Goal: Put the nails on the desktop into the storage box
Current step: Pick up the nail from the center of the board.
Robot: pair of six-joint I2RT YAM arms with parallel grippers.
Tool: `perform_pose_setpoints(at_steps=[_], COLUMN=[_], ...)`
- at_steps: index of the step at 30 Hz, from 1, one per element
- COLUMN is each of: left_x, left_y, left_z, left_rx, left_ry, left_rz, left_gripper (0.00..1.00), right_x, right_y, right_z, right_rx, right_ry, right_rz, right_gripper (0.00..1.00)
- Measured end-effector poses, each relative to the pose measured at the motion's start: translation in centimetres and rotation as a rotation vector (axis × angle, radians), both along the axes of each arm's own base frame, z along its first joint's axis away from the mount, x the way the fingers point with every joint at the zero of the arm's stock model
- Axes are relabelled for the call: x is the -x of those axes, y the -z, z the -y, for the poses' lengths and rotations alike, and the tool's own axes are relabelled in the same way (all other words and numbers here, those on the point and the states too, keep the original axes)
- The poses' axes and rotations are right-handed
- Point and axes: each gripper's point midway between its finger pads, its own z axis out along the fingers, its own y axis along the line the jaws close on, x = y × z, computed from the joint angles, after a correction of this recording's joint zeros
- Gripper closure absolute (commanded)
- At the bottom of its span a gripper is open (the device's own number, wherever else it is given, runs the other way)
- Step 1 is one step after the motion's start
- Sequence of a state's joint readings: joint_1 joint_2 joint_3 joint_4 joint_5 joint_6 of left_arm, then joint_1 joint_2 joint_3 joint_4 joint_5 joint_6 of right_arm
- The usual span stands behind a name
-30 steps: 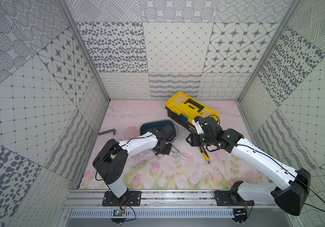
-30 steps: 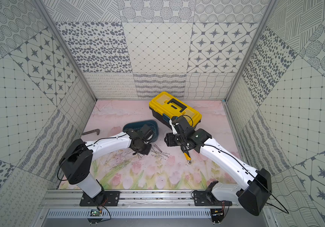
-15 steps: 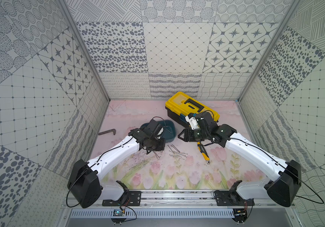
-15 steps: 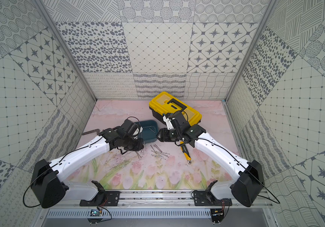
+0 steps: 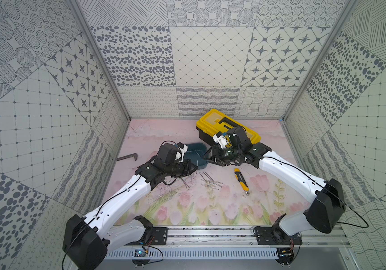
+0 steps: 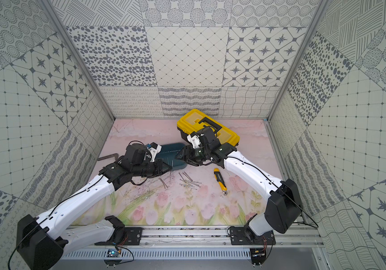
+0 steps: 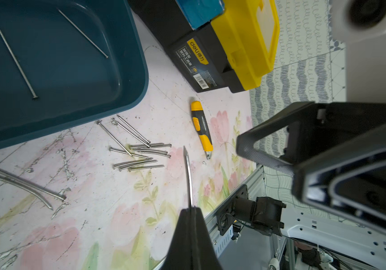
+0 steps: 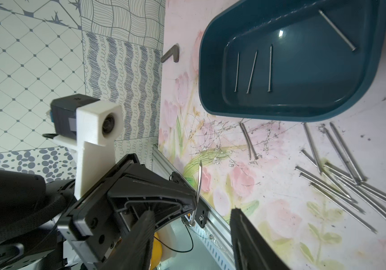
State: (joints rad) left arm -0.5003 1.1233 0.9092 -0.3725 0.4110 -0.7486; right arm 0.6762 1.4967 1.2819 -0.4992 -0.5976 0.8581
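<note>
1 nail [image 7: 188, 173] pinched by the left gripper [image 7: 190, 209]

1 thin grey nail, slightly curved, sticks out past the tips of that gripper, whose fingers are pressed together on it near its head. It hangs above the desktop [image 7: 93, 210], just beside the near rim of the storage box [image 8: 213, 77]. The right gripper [image 5: 207, 156] hovers at the box's right end, fingers spread with nothing between them. 4 nails [image 8: 252, 71] lie inside the dark teal box, 3 side by side and 1 apart. A loose cluster [image 7: 138, 152] of straight nails lies on the desktop near the box.
</note>
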Motion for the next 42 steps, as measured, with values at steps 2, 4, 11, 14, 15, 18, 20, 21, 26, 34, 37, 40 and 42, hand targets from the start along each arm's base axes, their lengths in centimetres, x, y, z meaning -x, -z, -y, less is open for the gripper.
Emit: perform_pose_setpoints(at_steps=[2,4,11,14,15,18,20,21,26,34,37,40,42], left_x=[-0.3,-0.5,-0.7,-0.6,-0.6,-0.5,-0.5,-0.5,-0.4,-0.4,-0.5,-0.5,-0.4], left_y=[-0.7,-1.2,-2.2,-2.3,-2.3,-2.3,-2.3,-2.3,-2.3,-2.8,-3.0,-3.0,-3.1], left_z=[0.2,0.3,0.7,0.8,0.8,0.8,0.9,0.9,0.8,0.9,0.9,0.9,0.9], left_rx=[0.032,0.057,0.100,0.109,0.110,0.114,0.117,0.118,0.122,0.135,0.139,0.140,0.141], left_ry=[-0.007,-0.007,-0.007,-0.004,-0.004,-0.004,-0.003,-0.003,-0.005,-0.001,0.000,0.000,0.000], left_rz=[0.008,0.016,0.032,0.027,0.026,0.019,0.015,0.014,0.012,0.025,0.033,0.036,0.037], left_gripper=[1.00,1.00,1.00,1.00,1.00,1.00,1.00,1.00,1.00,1.00,1.00,1.00,1.00], right_x=[0.2,0.3,0.6,0.8,0.9,1.0,0.9,1.0,0.8,0.2,0.1,0.0,-0.1], right_y=[0.0,-0.1,-0.6,-0.7,-0.8,-0.9,-1.0,-1.0,-0.5,0.1,0.1,0.1,0.1], right_z=[-0.3,-0.4,-0.8,-1.1,-1.2,-1.4,-1.5,-1.6,-1.9,-2.3,-2.4,-2.5,-2.6], right_rx=[-0.015,-0.026,-0.051,-0.058,-0.060,-0.067,-0.072,-0.074,-0.071,-0.068,-0.073,-0.077,-0.080], right_ry=[-0.007,-0.013,-0.024,-0.028,-0.030,-0.030,-0.028,-0.029,-0.024,-0.010,-0.005,-0.002,-0.001], right_rz=[-0.025,-0.037,-0.050,-0.052,-0.053,-0.055,-0.055,-0.056,-0.072,-0.085,-0.084,-0.087,-0.087], right_gripper=[0.42,0.42,0.45,0.48,0.49,0.55,0.57,0.59,0.63,0.68,0.71,0.74,0.78])
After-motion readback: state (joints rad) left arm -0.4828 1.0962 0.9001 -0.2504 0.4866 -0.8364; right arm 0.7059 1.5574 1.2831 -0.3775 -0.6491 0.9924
